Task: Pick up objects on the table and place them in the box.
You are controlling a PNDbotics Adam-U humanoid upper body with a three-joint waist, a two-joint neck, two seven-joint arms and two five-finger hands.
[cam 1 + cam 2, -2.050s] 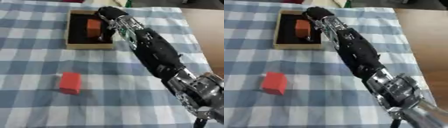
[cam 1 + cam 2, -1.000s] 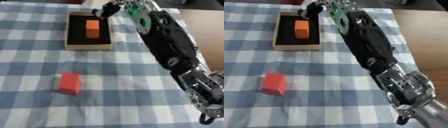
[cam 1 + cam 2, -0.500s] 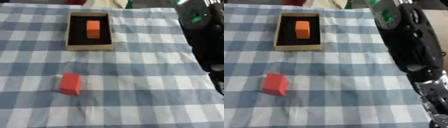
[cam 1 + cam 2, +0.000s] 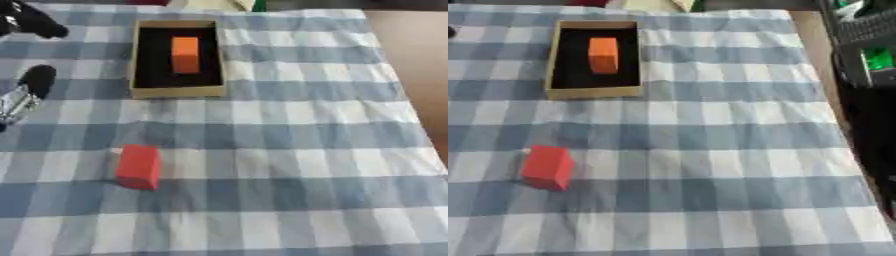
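1. Left eye view: the orange block (image 4: pixel 185 54) already lies inside the box (image 4: pixel 175 91), in the far part of the checked surface (image 4: pixel 306 150). The red block (image 4: pixel 138 166) stands on the cloth nearer to me and to the left, well apart from the box. So I judge one object is done and I am between two picks.
2. Same view: my left hand (image 4: pixel 26 87) shows at the left edge, beside the box and farther from me than the red block. It holds nothing I can see, but whether its fingers are straight or curled I cannot tell.
3. Right eye view: only a dark part of the right arm (image 4: pixel 868 100) shows at the right edge; the right hand itself is not visible.
4. Next move, in my opinion: bring the left hand down over the red block, close around it, then carry it to the free space in the box beside the orange block.
5. I can read no brand, label or writing in either view.
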